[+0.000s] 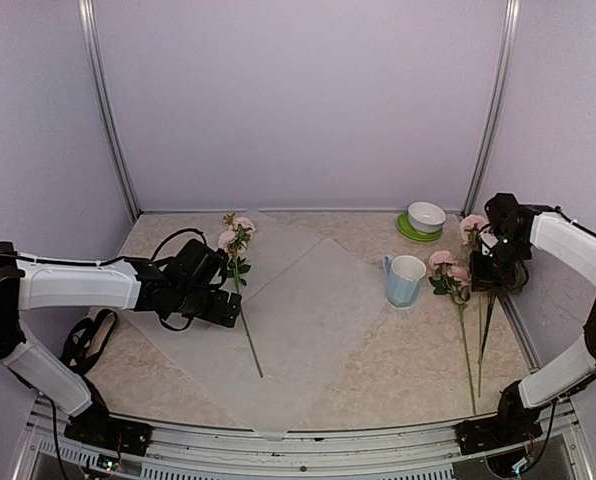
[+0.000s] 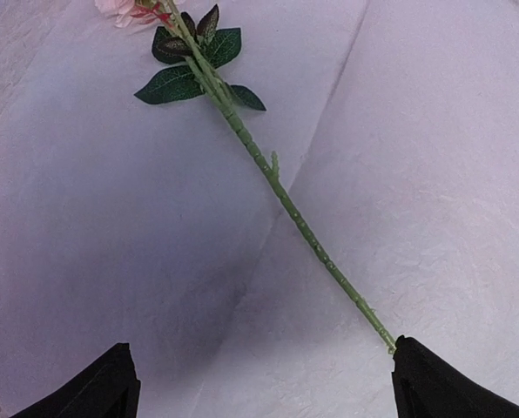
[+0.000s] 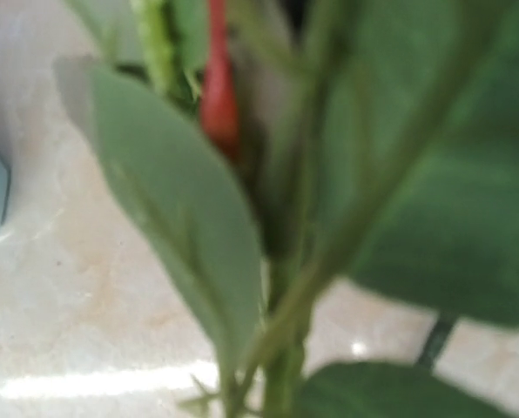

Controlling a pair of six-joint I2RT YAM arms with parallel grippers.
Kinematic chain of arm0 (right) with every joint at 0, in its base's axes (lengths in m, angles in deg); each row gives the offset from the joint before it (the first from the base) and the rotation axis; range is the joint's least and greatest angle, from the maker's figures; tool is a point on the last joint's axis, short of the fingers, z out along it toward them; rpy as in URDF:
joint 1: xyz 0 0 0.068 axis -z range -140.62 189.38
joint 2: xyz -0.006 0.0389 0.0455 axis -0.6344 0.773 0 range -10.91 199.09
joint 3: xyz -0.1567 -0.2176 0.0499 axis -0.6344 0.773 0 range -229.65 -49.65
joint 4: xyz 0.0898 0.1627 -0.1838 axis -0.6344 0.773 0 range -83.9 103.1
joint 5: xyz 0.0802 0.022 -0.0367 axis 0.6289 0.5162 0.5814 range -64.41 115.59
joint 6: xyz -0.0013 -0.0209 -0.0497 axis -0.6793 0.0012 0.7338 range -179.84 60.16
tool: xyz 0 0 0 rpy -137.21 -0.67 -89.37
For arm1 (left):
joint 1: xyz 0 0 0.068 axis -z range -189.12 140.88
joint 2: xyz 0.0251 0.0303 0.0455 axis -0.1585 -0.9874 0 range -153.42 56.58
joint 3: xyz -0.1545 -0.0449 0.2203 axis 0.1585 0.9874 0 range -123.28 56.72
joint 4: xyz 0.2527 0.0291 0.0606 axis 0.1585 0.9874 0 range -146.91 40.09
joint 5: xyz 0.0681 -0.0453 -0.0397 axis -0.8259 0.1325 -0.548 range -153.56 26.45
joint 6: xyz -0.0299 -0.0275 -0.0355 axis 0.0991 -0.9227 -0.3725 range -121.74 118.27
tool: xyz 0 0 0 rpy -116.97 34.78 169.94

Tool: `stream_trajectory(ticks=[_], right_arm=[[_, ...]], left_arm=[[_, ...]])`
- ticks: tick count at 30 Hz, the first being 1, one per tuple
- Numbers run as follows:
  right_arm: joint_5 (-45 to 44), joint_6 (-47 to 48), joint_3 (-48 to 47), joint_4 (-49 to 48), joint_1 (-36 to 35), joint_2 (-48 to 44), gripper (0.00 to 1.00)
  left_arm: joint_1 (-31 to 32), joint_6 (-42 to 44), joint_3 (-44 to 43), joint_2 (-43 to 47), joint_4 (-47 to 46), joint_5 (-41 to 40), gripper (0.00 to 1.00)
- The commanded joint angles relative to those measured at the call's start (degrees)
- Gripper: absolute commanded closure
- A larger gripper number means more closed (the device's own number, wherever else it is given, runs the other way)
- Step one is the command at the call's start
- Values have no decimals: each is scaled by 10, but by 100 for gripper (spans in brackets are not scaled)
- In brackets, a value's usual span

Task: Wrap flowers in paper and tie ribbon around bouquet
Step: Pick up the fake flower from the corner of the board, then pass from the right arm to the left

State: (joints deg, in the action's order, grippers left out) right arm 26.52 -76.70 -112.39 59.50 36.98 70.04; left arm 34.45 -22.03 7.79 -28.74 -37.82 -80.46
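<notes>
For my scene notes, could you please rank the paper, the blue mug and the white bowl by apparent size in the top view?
1. paper, clearly largest.
2. blue mug.
3. white bowl, slightly smaller, but it sits farther back, so this gap is unsure.

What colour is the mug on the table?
Pale blue outside, white inside; the mug shows best in the top external view.

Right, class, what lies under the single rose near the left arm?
The paper, spread flat, lies directly under the rose. The table beneath that sheet is covered there.
</notes>
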Motion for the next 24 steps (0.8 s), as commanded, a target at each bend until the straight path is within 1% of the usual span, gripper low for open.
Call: stream_trajectory(ticks=[1,4,7,9,12,14,17,19,22,24], right_arm=[[-27,13,-68,59,-16,-32,100],[0,23,-161,58,-51,-59,100],[48,21,-225,6,-104,-90,100],[122,8,-230,-64,-156,-107,100],[232,-25,-200,-199,-235,-114,100],[244,-31,-188,-280,-299,-96,100],[234,-35,-196,-374,-380,-34,100],[241,-41,-203,-443,-418,11,100],[245,-49,-238,-513,-461,80,100],[255,-51,-278,-534,-485,131,100]], left_arm=[[6,9,-20,-1,6,-7,1],[5,11,-22,10,5,-11,1],[8,10,-31,25,12,-25,1],[17,13,-40,43,15,-37,1],[49,31,-54,80,5,-44,1],[78,47,-68,107,-11,-32,1],[126,76,-89,140,-46,19,2],[147,81,-84,169,-99,84,1],[144,49,-42,214,-211,189,1],[139,30,-17,229,-261,224,2]])
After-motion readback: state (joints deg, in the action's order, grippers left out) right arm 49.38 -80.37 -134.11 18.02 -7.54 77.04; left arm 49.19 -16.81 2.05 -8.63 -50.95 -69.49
